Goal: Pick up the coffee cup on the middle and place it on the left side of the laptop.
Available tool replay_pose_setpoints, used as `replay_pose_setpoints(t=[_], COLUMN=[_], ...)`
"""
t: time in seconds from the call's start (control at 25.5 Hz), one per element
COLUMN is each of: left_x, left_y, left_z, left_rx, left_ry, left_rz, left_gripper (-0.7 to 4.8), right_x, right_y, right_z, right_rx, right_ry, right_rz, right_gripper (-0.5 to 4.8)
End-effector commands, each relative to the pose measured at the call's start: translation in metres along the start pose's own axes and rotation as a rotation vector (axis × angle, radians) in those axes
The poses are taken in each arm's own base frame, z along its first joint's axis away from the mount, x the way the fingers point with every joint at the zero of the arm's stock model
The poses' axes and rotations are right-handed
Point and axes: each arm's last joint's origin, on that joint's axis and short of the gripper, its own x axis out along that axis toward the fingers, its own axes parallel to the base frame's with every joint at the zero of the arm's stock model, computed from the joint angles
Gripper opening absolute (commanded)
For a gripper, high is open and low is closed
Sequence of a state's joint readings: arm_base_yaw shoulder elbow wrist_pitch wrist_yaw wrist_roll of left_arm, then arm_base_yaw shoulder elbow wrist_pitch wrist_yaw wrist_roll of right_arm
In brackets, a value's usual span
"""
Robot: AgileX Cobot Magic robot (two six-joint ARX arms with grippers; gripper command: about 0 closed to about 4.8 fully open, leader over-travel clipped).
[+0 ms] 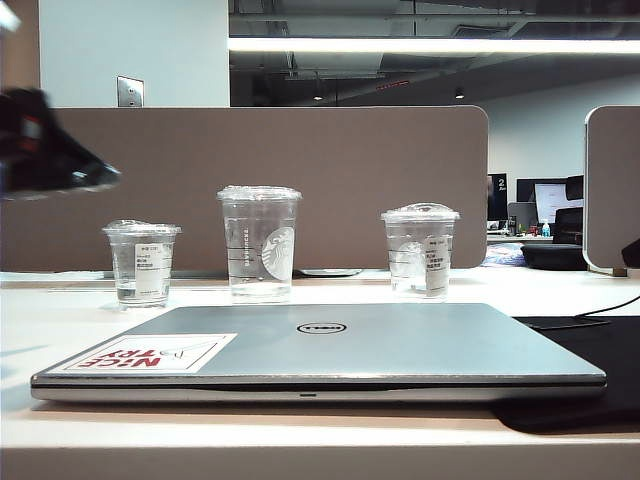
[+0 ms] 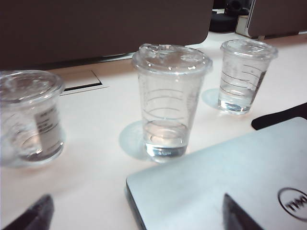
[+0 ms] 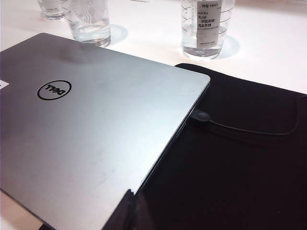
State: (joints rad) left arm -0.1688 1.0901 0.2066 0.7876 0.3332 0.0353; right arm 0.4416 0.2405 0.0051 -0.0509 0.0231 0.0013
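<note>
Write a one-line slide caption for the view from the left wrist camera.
Open left claw hovers over the laptop corner, facing the tall coffee cup between two shorter labelled cups.

The left end effector (image 1: 50,150) is a dark blur (cut by the frame edge), its finger gap unreadable.
</note>
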Motion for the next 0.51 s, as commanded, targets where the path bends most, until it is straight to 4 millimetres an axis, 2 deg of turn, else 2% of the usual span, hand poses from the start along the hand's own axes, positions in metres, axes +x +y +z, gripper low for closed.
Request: replay_pose_setpoints(t=[0.04,0.08,0.24,0.51], left_x=[0.041,0.063,0.104,0.157], left_y=[0.011,0.017,0.028,0.033], left_z=[0.006,0.004,-0.007,-0.028], left_rx=[0.013,0.0,-0.036,-0.026], left_ry=[0.009,0.037,0.089,0.124], left_rz=[-0.071,-0.131,-0.222,-0.355], left_gripper=[4.79,4.79,4.79,4.79], right_x=[0.0,0.0,0.0,0.0], right_y=[0.0,0.0,0.0,0.0], right_z=[0.0,0.0,0.0,0.0], right_rx=[0.001,0.002,0.002,0.002], right_ry=[-0.012,-0.013,-0.013,-0.013], right_rz=[0.0,0.0,0.0,0.0], right_gripper=[-0.05,-0.05,-0.05,-0.05])
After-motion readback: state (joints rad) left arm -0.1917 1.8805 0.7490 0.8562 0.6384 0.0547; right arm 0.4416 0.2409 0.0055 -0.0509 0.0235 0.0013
